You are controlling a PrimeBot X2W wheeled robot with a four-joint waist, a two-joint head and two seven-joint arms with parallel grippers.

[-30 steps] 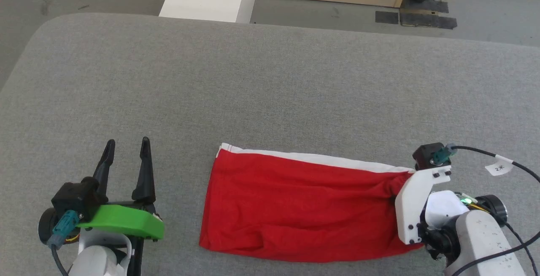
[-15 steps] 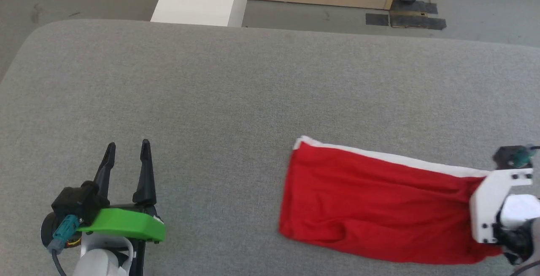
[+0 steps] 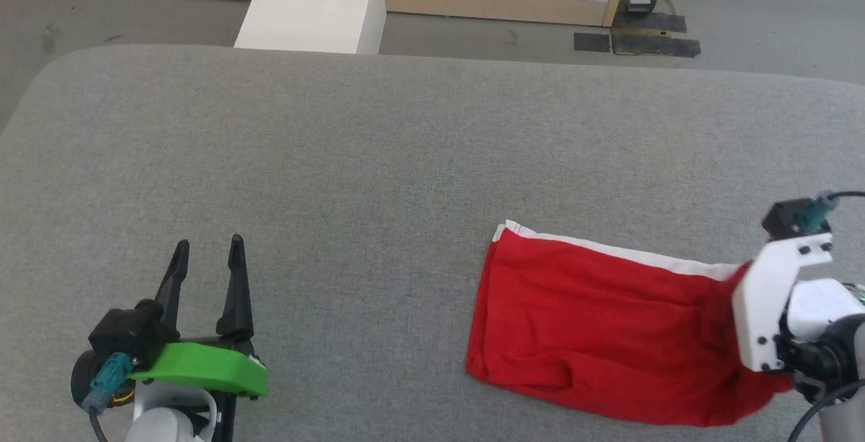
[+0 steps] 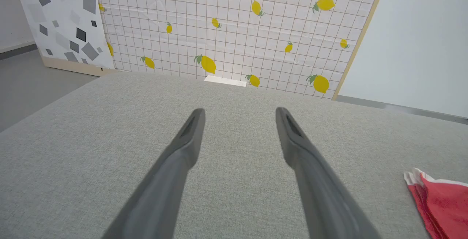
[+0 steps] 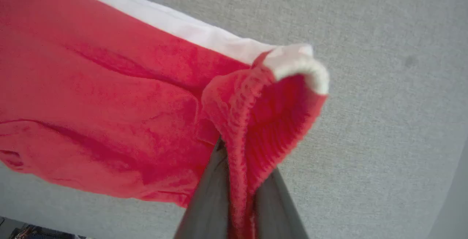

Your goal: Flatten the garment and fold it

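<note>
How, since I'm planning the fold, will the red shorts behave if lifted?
Probably floppy: the garment bunches and creases where the right gripper pinches its ribbed band. Likely light too: the thin fabric lies limp and wrinkled on the grey surface.

The soft red shorts with a white stripe (image 5: 109,96) cover the 2 fingertips of the right gripper (image 5: 239,180). The part just past its jaws looks blurry.
</note>
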